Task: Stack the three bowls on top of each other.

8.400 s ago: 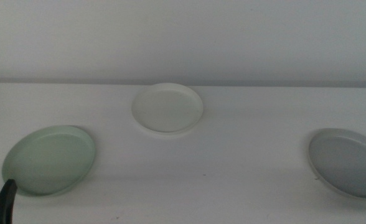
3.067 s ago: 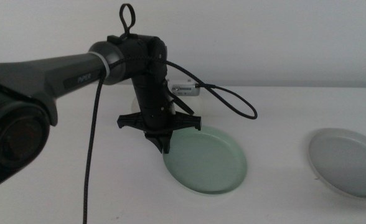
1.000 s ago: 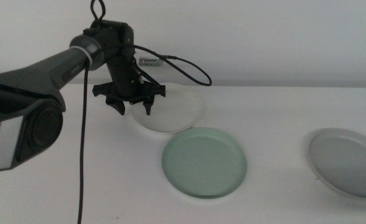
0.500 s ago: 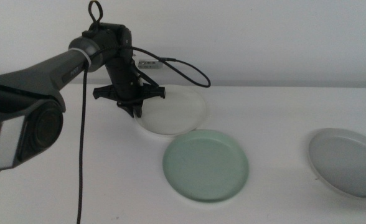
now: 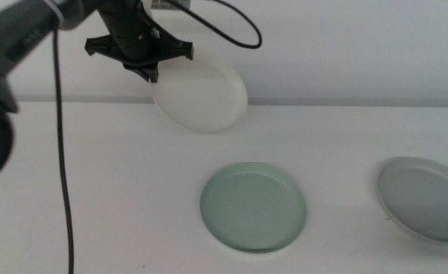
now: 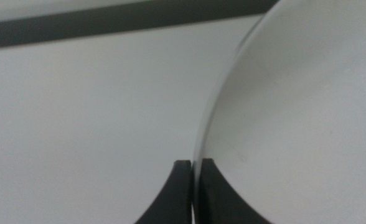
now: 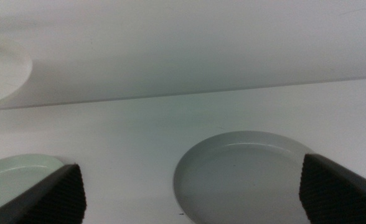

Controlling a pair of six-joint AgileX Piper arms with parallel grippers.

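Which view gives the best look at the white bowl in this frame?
The middle view: the whole white bowl hangs tilted above the table, pinched at its rim by the left gripper. The left wrist view shows the rim between the fingers and only part of the bowl's face; the right wrist view catches an edge at the frame's border.

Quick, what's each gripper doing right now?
Left gripper: shut on the white bowl, lifted off the table.
Right gripper: open, holding nothing.
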